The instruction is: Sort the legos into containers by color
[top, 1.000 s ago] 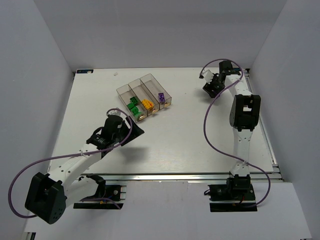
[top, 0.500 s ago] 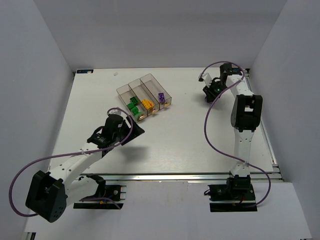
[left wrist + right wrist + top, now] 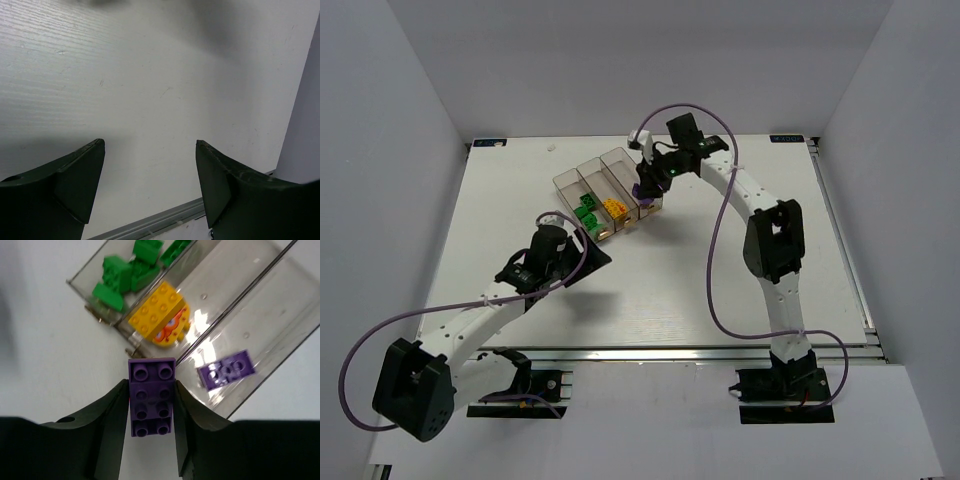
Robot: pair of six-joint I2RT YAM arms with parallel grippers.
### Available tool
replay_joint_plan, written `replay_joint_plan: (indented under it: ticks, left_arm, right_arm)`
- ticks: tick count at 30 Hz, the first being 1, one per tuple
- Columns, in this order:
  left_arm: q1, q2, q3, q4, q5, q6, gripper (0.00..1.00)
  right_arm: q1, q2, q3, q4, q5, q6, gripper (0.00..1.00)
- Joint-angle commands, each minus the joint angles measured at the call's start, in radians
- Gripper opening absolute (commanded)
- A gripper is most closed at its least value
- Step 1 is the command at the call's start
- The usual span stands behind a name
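After our right tool (image 3: 150, 386) had swung across from the far right to the containers (image 3: 582, 171), we held a purple lego (image 3: 152, 399) clamped in it near them, the left tool (image 3: 149, 145) wide open and empty.

I pinch a purple lego (image 3: 152, 396) studs-up above the bins (image 3: 235, 285) near the table's (image 3: 720, 260) far edge; green legos (image 3: 116, 282), yellow-orange legos (image 3: 154, 310) and another purple lego (image 3: 226, 370) lie in separate bins.

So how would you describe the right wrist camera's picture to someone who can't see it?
The right tool grips a purple brick between its two dark fingers. Beyond it, three joined clear bins sit on a white table: green bricks in one outer bin, yellow-orange bricks in the middle one, a second purple brick in the other.
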Motion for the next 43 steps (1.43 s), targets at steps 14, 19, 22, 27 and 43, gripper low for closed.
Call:
replay_joint_plan:
  ticks: [14,19,22,27,43]
  left_arm:
    - [-0.004,-0.106,0.009,-0.059,-0.044,-0.011,0.83]
    - [-0.004,-0.098,0.017,-0.058,-0.044,-0.008,0.83]
    - [-0.004,-0.100,0.009,-0.047,-0.043,-0.008,0.83]
    - [-0.004,-0.093,0.017,-0.039,-0.037,0.004,0.84]
    - [-0.004,-0.113,0.100,0.079,0.058,0.196,0.98]
  right_arm:
    - [0.053,0.113,0.079,0.314,0.242,0.100,0.60]
    - [0.033,0.029,0.068,0.300,0.209,0.143,0.66]
    - [0.012,-0.073,-0.025,0.324,0.157,0.193,0.75]
    - [-0.005,-0.181,-0.084,0.184,0.208,0.331,0.89]
    - [-0.059,-0.900,-0.963,0.402,0.386,0.385,0.89]
